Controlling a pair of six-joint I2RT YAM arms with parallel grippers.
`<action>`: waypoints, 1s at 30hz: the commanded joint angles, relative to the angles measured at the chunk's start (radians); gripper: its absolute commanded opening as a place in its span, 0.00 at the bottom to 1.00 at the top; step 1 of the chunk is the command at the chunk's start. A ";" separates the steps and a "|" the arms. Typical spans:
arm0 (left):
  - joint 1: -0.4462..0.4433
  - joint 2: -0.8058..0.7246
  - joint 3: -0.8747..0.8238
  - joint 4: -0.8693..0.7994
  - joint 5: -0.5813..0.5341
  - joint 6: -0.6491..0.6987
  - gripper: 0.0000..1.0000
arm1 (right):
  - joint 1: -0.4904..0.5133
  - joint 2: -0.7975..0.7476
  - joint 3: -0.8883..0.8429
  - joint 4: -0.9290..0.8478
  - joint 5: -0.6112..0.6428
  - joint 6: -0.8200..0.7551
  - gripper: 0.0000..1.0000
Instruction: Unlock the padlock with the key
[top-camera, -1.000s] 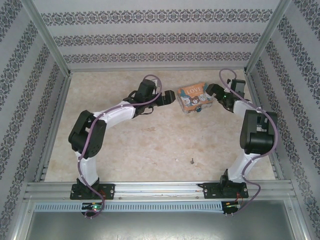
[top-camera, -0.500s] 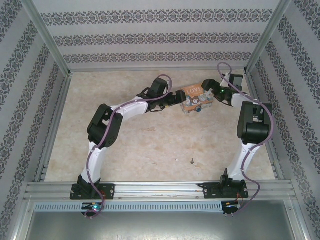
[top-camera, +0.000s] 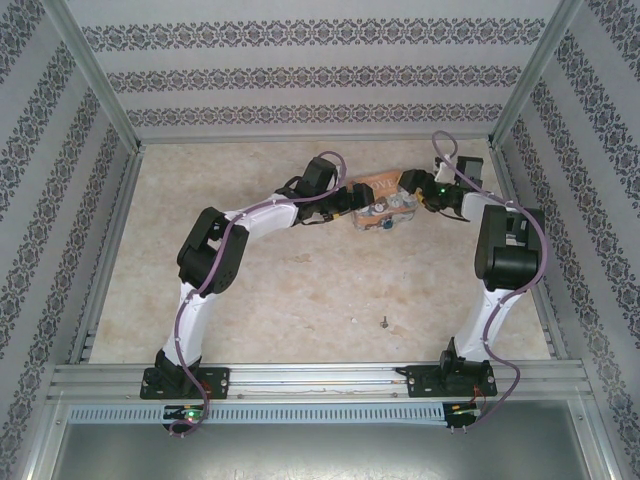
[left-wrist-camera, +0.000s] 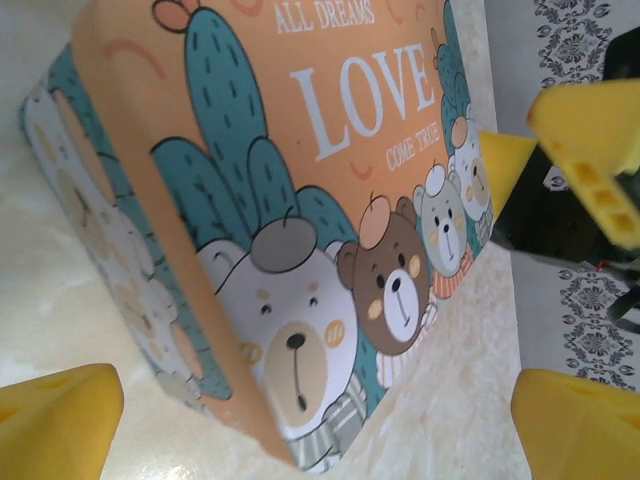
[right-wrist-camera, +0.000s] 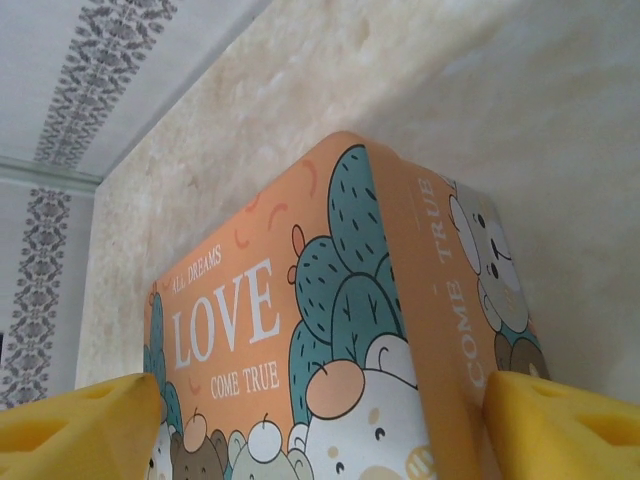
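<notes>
Left jaws and right jaws both spread wide, straddling the orange-rimmed "LOVE" picture tin (top-camera: 385, 195) from opposite ends. The tiny dark-grey metal key (top-camera: 382, 322) lies on the beige worktop (top-camera: 300, 290), well in front of both and nearer the right arm.

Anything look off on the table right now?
Two things. The LOVE tin sits skewed to the edges of the table at the far middle, with the left gripper and right gripper each straddling it. A tiny dark object, likely the key, lies alone near the front, well away from both.
</notes>
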 joint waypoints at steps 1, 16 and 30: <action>0.024 -0.020 -0.016 -0.003 0.028 0.001 1.00 | 0.043 -0.061 -0.048 0.001 -0.057 -0.015 0.82; 0.116 -0.188 -0.261 0.009 0.019 0.026 1.00 | 0.287 -0.202 -0.249 0.109 0.074 0.073 0.78; 0.236 -0.256 -0.349 -0.034 0.012 0.058 1.00 | 0.458 -0.264 -0.287 0.093 0.291 0.149 0.80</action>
